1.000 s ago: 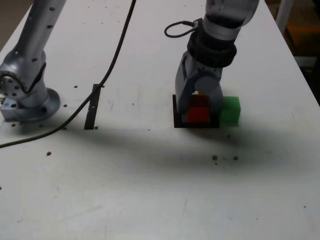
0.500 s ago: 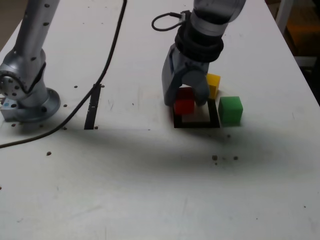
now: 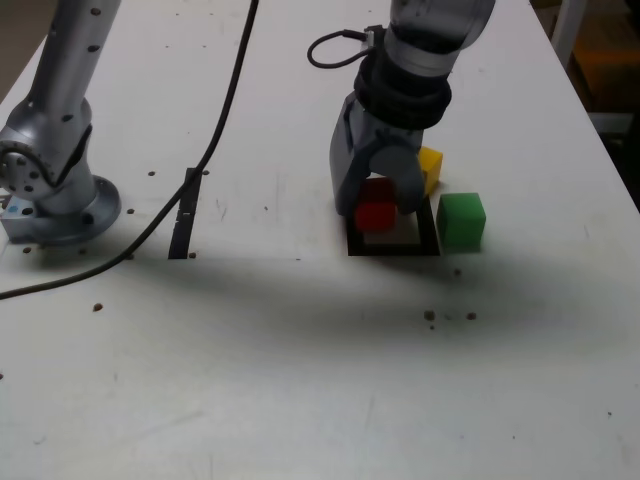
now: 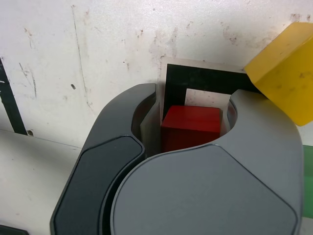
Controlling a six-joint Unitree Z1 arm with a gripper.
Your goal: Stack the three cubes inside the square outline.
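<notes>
Tabletop [image 3: 250,370]: white, scuffed
Gripper [image 3: 378,200]: closed around red cube [image 3: 375,216]
Red cube: over square outline [image 3: 392,250]; whether raised, unclear
Yellow cube [image 4: 286,68]: near outline's corner
Green cube [image 3: 461,221]: just beside outline, exterior view's right

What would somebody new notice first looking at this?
Probably the red cube, framed by the fingers of the gray hand over the black square outline. Next, the bright green cube beside the outline on the exterior view's right, with the yellow cube partly hidden behind the hand.
</notes>
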